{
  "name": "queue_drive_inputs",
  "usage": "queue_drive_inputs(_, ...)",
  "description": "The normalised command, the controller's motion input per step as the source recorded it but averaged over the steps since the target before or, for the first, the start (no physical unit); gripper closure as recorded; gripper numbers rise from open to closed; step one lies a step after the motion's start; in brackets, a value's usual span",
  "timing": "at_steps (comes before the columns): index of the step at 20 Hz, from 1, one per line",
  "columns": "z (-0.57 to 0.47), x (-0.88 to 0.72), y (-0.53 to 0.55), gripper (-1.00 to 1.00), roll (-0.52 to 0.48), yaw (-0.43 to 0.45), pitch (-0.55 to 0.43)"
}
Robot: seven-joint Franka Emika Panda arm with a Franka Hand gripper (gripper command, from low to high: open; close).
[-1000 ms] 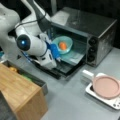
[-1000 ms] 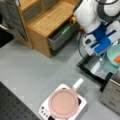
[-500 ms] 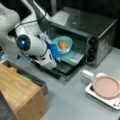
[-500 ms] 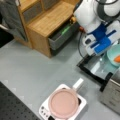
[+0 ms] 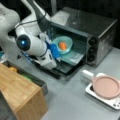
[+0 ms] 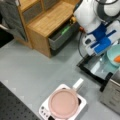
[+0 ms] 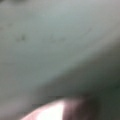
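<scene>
Sitting just past the gripper (image 5: 55, 51), a teal bowl (image 5: 63, 44) rests at the mouth of the open toaster oven (image 5: 85, 32), over its lowered glass door (image 5: 71, 60), and an orange piece of food (image 5: 62, 45) lies inside the bowl. Blue fingers (image 5: 54, 50) reach to the bowl's near rim, though whether the jaws are closed on it or open I cannot tell, since the rim hides any contact. In both front views the bowl (image 6: 113, 57) and its orange content (image 6: 117, 59) show beyond the blue fingertips (image 6: 105, 43) of the gripper (image 6: 107, 45).

Behind the gripper, on the arm's side, an open grey drawer (image 6: 63, 33) of the wooden cabinet (image 6: 47, 21) holds something green and something yellow, too blurred to name. The same drawer (image 5: 27, 76) appears in a front view below the arm, with the wooden top (image 5: 18, 92) next to it.

Well apart from the gripper, on the far side of the oven door, a pink pan (image 5: 106, 87) sits on a small white stove (image 5: 112, 101); its inside looks bare. The pan (image 6: 63, 103) also covers most of the stove (image 6: 45, 111) in a front view.

The wrist view gives only a grey blurred surface with a pale pinkish patch at its bottom edge.
</scene>
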Motion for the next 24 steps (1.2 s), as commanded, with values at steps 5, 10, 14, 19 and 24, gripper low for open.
queue_drive_inputs(5,-0.05,0.18,-0.17,-1.00,-0.570,-0.128,0.046)
queue_drive_inputs(10,0.01,0.07,-0.03,-1.00,-0.833,-0.309,-0.001)
queue_drive_inputs(14,0.13,-0.03,0.08,-1.00,-0.426,-0.088,-0.002)
queue_drive_inputs(19,0.09,0.01,0.05,-1.00,-0.207,0.019,-0.028)
queue_drive_inputs(24,0.11,0.02,-0.01,-1.00,-0.134,0.047,0.014)
